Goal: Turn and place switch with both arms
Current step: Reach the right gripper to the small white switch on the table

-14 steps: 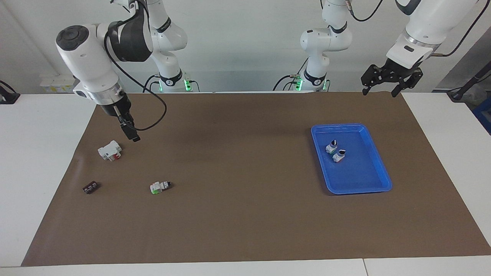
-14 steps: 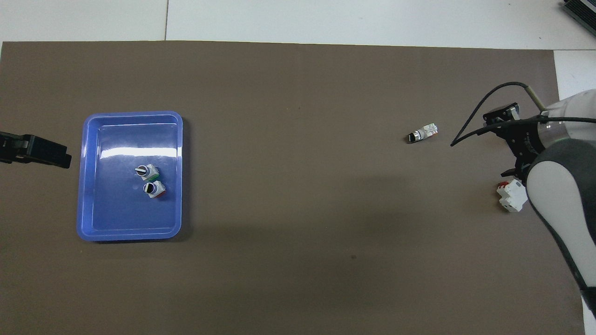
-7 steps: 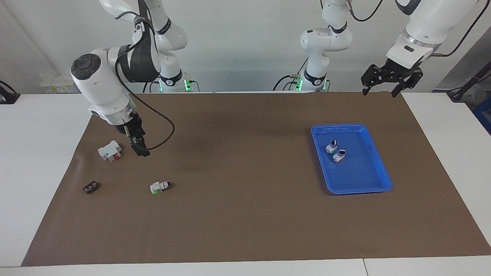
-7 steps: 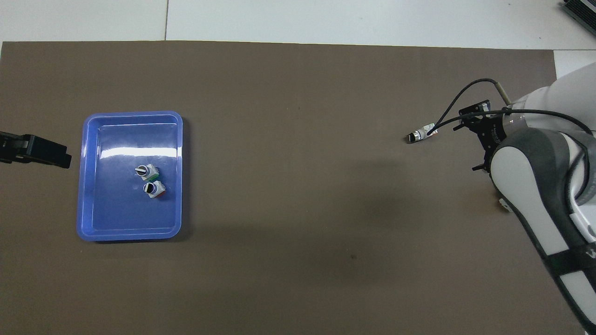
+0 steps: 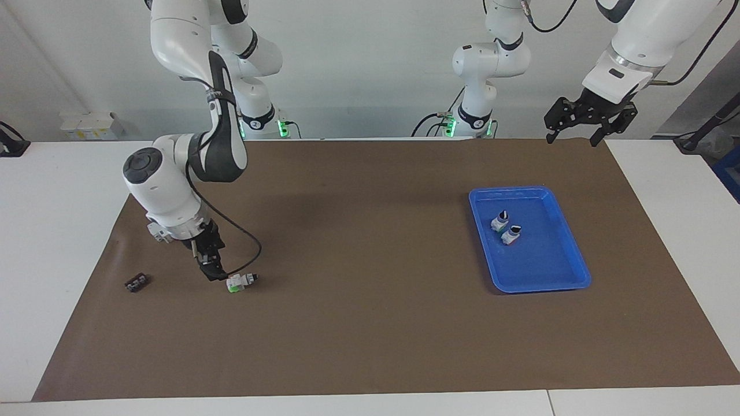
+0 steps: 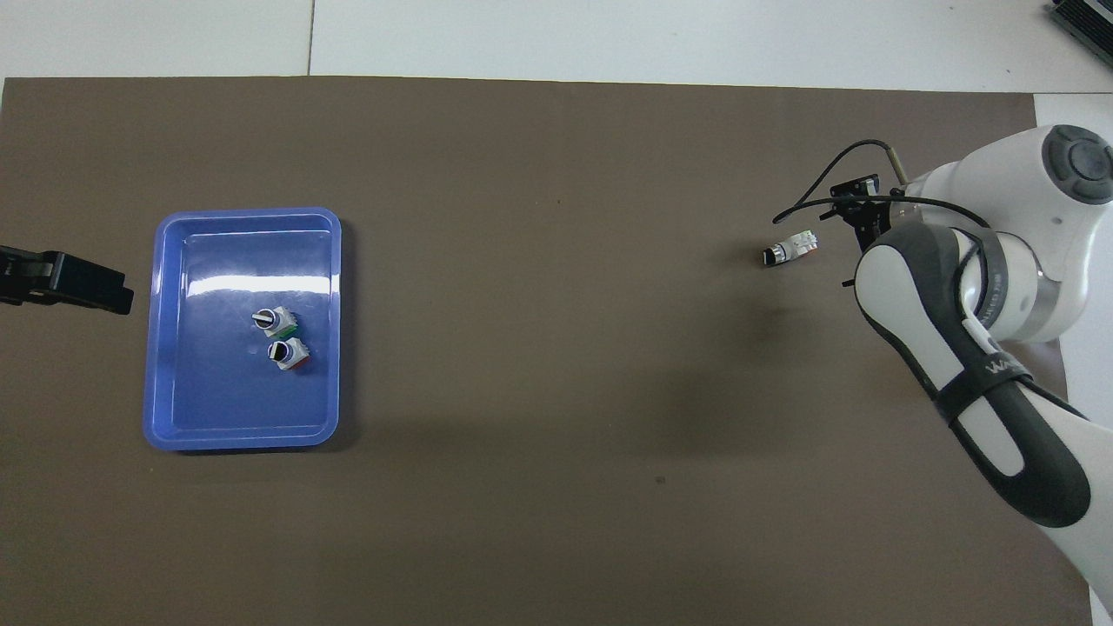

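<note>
Claw work: the right arm's black two-finger claw hangs low just beside the tiny white switch with green end, lying on the brown-matted tabletop; finger gap unclear. Left black claw waits raised, fingers spread wide.

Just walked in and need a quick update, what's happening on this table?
The right gripper is low over the brown mat, right beside the small white switch with a green end and black knob, not yet holding it. The left gripper waits raised near the blue plastic tray, which holds two similar switches.
</note>
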{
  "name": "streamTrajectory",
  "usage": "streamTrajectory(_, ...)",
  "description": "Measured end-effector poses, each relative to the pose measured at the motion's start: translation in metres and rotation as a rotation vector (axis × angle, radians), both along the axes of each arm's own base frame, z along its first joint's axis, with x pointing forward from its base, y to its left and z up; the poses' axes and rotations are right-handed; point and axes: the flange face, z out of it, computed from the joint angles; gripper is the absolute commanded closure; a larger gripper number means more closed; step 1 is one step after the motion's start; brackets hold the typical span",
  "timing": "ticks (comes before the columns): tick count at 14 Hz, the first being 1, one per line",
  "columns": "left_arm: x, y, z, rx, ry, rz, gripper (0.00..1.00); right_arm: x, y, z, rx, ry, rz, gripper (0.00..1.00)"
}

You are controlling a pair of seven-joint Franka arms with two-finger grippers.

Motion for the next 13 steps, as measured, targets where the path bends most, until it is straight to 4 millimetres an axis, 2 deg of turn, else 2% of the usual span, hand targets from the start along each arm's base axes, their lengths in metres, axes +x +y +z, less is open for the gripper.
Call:
streamTrajectory(10, 0.000, 0.000, 0.000, 0.000, 0.000, 0.000, 0.00, 0.010, 0.005, -0.045, 0.014, -0.018, -0.009, 0.00)
streamTrajectory(11, 0.000, 0.000, 0.000, 0.000, 0.000, 0.000, 0.00, 0.011, 0.007, -0.051, 0.012, -0.021, -0.004, 0.03)
streamTrajectory(12, 0.000, 0.000, 0.000, 0.000, 0.000, 0.000, 0.00, 0.011, 0.011, -0.056, 0.012, -0.018, 0.003, 0.13)
streamTrajectory(13, 0.000, 0.000, 0.000, 0.000, 0.000, 0.000, 0.00, 0.011, 0.016, -0.060, 0.011, -0.012, 0.010, 0.41)
